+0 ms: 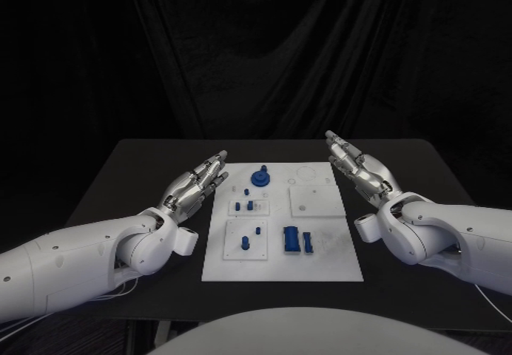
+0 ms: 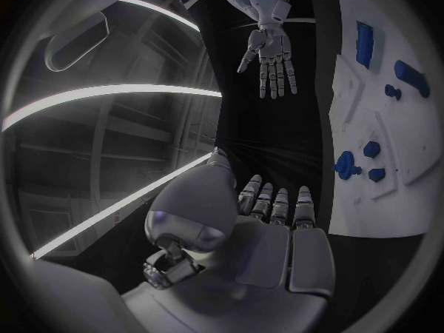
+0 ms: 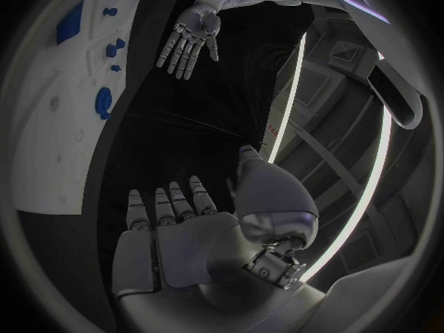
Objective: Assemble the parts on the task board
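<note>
The left hand (image 2: 268, 237) hovered open and empty beside the white board (image 2: 370, 192) with blue parts (image 2: 348, 164), the right hand (image 2: 270, 55) opposite.

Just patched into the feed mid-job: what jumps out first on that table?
The white task board lies mid-table, dotted with small blue parts: a round knobbed piece at its far end and a pair of upright blocks nearer the robot. The left hand and the right hand flank the board, fingers straight, holding nothing.
</note>
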Robot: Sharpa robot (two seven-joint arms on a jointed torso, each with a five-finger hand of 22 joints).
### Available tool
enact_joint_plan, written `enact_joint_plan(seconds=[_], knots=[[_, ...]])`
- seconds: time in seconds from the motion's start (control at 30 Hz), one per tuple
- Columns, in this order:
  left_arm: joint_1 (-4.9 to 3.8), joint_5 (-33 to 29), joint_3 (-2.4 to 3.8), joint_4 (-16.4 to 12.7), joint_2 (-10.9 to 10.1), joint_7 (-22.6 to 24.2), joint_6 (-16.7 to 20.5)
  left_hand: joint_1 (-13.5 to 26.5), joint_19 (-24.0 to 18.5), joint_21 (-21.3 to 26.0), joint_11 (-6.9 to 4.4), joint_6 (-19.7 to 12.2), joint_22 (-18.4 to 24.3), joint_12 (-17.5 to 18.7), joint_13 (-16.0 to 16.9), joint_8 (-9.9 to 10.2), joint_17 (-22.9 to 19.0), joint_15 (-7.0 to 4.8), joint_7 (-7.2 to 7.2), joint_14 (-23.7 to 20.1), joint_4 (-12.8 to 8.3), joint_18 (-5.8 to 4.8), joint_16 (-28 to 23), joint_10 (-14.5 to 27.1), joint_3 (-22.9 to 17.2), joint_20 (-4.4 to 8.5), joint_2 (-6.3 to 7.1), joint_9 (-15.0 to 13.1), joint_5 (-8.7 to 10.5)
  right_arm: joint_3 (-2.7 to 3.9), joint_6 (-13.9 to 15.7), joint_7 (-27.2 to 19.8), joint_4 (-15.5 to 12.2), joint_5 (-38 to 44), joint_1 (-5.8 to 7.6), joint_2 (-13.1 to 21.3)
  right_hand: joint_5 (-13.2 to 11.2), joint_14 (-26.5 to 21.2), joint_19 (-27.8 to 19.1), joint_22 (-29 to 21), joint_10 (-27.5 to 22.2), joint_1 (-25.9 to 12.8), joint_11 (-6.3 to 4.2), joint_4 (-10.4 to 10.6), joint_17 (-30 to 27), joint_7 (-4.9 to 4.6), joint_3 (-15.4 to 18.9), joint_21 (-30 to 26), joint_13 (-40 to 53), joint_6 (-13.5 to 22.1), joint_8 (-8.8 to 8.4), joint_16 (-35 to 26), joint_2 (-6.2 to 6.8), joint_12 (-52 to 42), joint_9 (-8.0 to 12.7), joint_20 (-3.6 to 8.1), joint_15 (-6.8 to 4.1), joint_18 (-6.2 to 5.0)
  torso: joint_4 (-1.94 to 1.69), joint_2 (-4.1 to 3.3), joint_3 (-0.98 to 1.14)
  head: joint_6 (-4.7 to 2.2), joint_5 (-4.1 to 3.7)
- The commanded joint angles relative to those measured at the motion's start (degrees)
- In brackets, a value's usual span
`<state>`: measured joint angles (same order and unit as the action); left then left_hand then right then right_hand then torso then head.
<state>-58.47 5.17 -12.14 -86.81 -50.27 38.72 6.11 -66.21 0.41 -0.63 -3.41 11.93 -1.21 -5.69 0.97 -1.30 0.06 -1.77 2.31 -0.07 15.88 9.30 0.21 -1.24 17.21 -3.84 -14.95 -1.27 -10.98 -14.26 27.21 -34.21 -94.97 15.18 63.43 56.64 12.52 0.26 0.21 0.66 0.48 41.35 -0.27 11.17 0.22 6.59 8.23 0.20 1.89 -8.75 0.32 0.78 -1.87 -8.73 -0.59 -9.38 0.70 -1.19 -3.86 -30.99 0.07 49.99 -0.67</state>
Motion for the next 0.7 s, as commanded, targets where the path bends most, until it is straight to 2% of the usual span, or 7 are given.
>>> enact_joint_plan(seconds=[0.03, 0.07, 0.1, 0.13, 0.43, 0.67, 0.7], knots=[[-0.04, -0.1, 0.22, -0.2, -0.09, -0.06, 0.64, 20.96, -0.41, 0.63, 3.41, -3.77, 1.21, 5.69, -0.97, 1.3, -0.06, 1.77, -2.31, 0.07, -5.04, -2.79, -0.21, 1.24, -5.44, 3.84, 4.72, 1.27, 3.47, 0.61, 1.04, 0.52, 0.1, -0.36, -0.08, -0.44, -5.27, -0.26, -0.21, -0.66, -0.48, -17.65, 0.27, -4.7, -0.22, -6.59, -3.48, -0.2, -1.89, 3.69, -0.32, -0.78, 1.87, 3.68, 0.59, 3.95, -0.7, 1.19, 0.06, 0.02, -0.01, -0.35, 0.06], [-0.06, -0.16, 0.36, -0.23, -0.02, -0.16, 1.09, 22.7, -0.41, 0.63, 3.41, -4.09, 1.21, 5.69, -0.97, 1.3, -0.06, 1.77, -2.31, 0.07, -5.47, -2.78, -0.21, 1.24, -5.87, 3.84, 5.12, 1.27, 3.77, 1.0, 1.49, 0.63, 0.24, -0.78, -0.17, -0.77, -6.5, -0.26, -0.21, -0.66, -0.48, -21.76, 0.27, -5.81, -0.22, -6.59, -8.23, -0.2, -1.89, 4.6, -0.32, -0.78, 1.87, 4.54, 0.59, 4.89, -0.7, 1.19, 0.12, 0.02, -0.01, -0.57, 0.07], [-0.08, -0.24, 0.54, -0.28, 0.06, -0.29, 1.64, 24.36, -0.41, 0.63, 3.41, -4.4, 1.21, 5.69, -0.97, 1.3, -0.06, 1.77, -2.31, 0.07, -5.9, -2.78, -0.21, 1.24, -6.3, 3.84, 5.49, 1.27, 4.06, 1.48, 2.05, 0.77, 0.41, -1.3, -0.28, -1.18, -7.49, -0.26, -0.21, -0.66, -0.48, -25.02, 0.27, -6.73, -0.22, -6.59, -8.23, -0.2, -1.89, 8.75, -0.32, -0.78, 1.87, 8.73, 0.59, 9.38, -0.7, 1.19, 0.19, 0.02, -0.01, -0.85, 0.08], [-0.11, -0.33, 0.75, -0.33, 0.16, -0.45, 2.31, 25.97, -0.41, 0.63, 3.41, -4.64, 1.21, 5.69, -0.97, 1.3, -0.06, 1.77, -2.31, 0.07, -6.3, -2.82, -0.21, 1.24, -6.7, 3.84, 5.85, 1.27, 4.3, 2.05, 2.71, 0.94, 0.62, -1.93, -0.41, -1.66, -8.34, -0.26, -0.21, -0.66, -0.48, -27.83, 0.27, -11.17, -0.22, -6.59, -8.23, -0.2, -1.89, 8.75, -0.32, -0.78, 1.87, 8.73, 0.59, 9.38, -0.7, 1.19, 0.27, 0.01, -0.01, -1.18, 0.1], [-0.69, -2.09, 4.9, -1.35, 2.14, -3.54, 15.32, 38.97, -0.41, 0.63, 3.41, -6.94, 1.21, 5.69, -0.97, 1.3, -0.06, 1.77, -2.31, 0.07, -9.55, -4.38, -0.21, 1.24, -9.95, 3.84, 8.78, 1.27, 6.46, 11.38, 13.55, 3.6, 3.98, -12.05, -2.6, -9.52, -12.52, -0.26, -0.21, -0.66, -0.48, -41.35, 0.27, -11.17, -0.22, -6.59, -8.23, -0.2, -1.89, 8.75, -0.32, -0.78, 1.87, 8.73, 0.59, 9.38, -0.7, 1.19, 1.89, -0.08, -0.04, -7.69, 0.36], [-1.26, -3.86, 9.07, -2.39, 4.12, -6.65, 28.41, 45.53, -0.41, 0.63, 3.41, -11.93, 1.21, 5.69, -0.97, 1.3, -0.06, 1.77, -2.31, 0.07, -11.17, -5.07, -0.21, 1.24, -11.57, 3.84, 10.27, 1.27, 10.98, 14.23, 16.88, 4.41, 5.01, -15.16, -3.27, -11.94, -12.52, -0.26, -0.21, -0.66, -0.48, -41.35, 0.27, -11.17, -0.22, -6.59, -8.23, -0.2, -1.89, 8.75, -0.32, -0.78, 1.87, 8.73, 0.59, 9.38, -0.7, 1.19, 3.19, -0.15, -0.06, -12.94, 0.56], [-1.33, -4.06, 9.53, -2.5, 4.34, -6.99, 29.84, 46.61, -0.41, 0.63, 3.41, -11.93, 1.21, 5.69, -0.97, 1.3, -0.06, 1.77, -2.31, 0.07, -11.44, -9.3, -0.21, 1.24, -11.85, 3.84, 10.49, 1.27, 10.98, 14.26, 16.9, 4.42, 5.02, -15.18, -3.27, -11.95, -12.52, -0.26, -0.21, -0.66, -0.48, -41.35, 0.27, -11.17, -0.22, -6.59, -8.23, -0.2, -1.89, 8.75, -0.32, -0.78, 1.87, 8.73, 0.59, 9.38, -0.7, 1.19, 3.38, -0.16, -0.06, -13.71, 0.59]])
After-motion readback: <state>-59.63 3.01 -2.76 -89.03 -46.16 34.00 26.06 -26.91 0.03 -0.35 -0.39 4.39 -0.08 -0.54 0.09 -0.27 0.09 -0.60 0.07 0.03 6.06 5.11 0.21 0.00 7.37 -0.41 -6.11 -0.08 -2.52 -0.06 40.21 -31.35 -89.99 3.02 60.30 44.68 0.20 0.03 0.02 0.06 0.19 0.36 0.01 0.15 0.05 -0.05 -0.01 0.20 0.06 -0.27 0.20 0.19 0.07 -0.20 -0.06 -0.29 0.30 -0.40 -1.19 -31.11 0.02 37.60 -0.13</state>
